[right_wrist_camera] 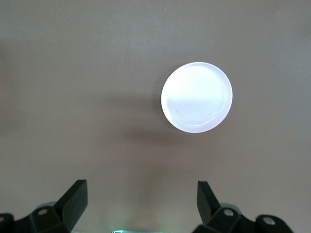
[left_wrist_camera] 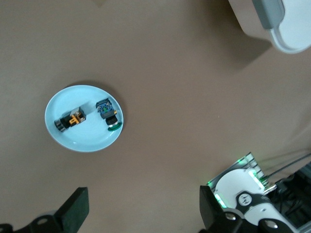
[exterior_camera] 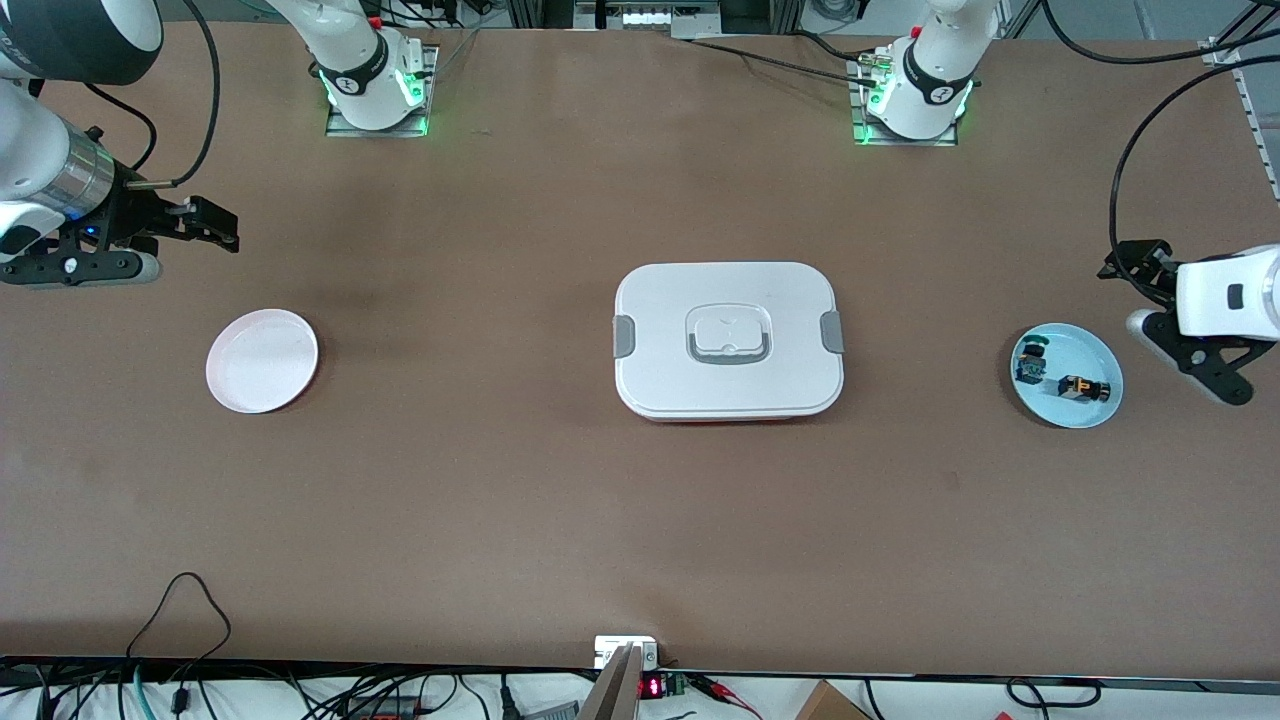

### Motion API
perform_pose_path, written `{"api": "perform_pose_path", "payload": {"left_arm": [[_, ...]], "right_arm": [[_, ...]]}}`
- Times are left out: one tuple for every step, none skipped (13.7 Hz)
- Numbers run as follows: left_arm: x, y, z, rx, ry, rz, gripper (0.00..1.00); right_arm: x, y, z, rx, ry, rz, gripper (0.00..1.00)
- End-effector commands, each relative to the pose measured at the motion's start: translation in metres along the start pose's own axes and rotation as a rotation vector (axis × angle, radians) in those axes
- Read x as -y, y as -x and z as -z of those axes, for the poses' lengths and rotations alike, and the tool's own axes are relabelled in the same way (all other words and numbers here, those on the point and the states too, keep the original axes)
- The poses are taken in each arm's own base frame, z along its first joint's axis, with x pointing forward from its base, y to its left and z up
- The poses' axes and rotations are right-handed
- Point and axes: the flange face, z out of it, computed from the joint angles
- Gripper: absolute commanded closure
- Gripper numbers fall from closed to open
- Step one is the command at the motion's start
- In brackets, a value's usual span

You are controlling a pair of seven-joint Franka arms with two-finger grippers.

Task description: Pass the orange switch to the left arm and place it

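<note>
Now: orange switch [exterior_camera: 1084, 388] lying in blue plate [exterior_camera: 1095, 412] beside blue-green component [exterior_camera: 1030, 364]; left gripper [left_wrist_camera: 143, 211] and right gripper [right_wrist_camera: 141, 201] hovering released; box [exterior_camera: 728, 338] sitting mid-table.

Desk [exterior_camera: 500, 500]: matt brown, smooth. Box [exterior_camera: 729, 340]: smooth white plastic, grey clips. Blue plate [exterior_camera: 1066, 376], pink plate [exterior_camera: 262, 360]: slightly glossy. Claws: matt black.

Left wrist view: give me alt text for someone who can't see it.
The orange switch lies on a pale blue plate beside a small blue-green component, with nothing gripping it. The left gripper hangs above bare table, fingers open. A corner of the white box shows at the frame's edge.
</note>
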Motion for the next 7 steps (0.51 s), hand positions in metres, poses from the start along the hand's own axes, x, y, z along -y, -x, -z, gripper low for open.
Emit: {"api": "perform_pose_path", "payload": {"left_arm": [[-0.035, 0.019, 0.041, -0.052, -0.045, 0.236, 0.00], [-0.041, 0.026, 0.044, -0.109, -0.014, 0.379, 0.00], [-0.047, 0.037, 0.051, -0.176, 0.009, 0.518, 0.00], [-0.047, 0.043, 0.050, -0.226, 0.015, 0.606, 0.00], [-0.048, 0.045, 0.051, -0.289, -0.005, 0.646, 0.00], [-0.052, 0.052, 0.050, -0.328, -0.022, 0.653, 0.00], [-0.064, 0.052, 0.046, -0.338, -0.038, 0.640, 0.00]], "right_arm": [[0.000, 0.003, 0.011, -0.023, -0.011, 0.012, 0.00], [-0.002, 0.003, 0.010, -0.023, -0.010, 0.009, 0.00], [-0.004, 0.003, 0.010, -0.024, -0.009, 0.006, 0.00], [-0.005, 0.003, 0.012, -0.028, -0.003, 0.005, 0.00], [-0.005, 0.002, 0.016, -0.034, -0.001, 0.006, 0.00], [-0.006, 0.001, 0.019, -0.043, 0.001, 0.006, 0.00], [-0.008, -0.002, 0.019, -0.042, -0.001, 0.003, 0.00]]}}
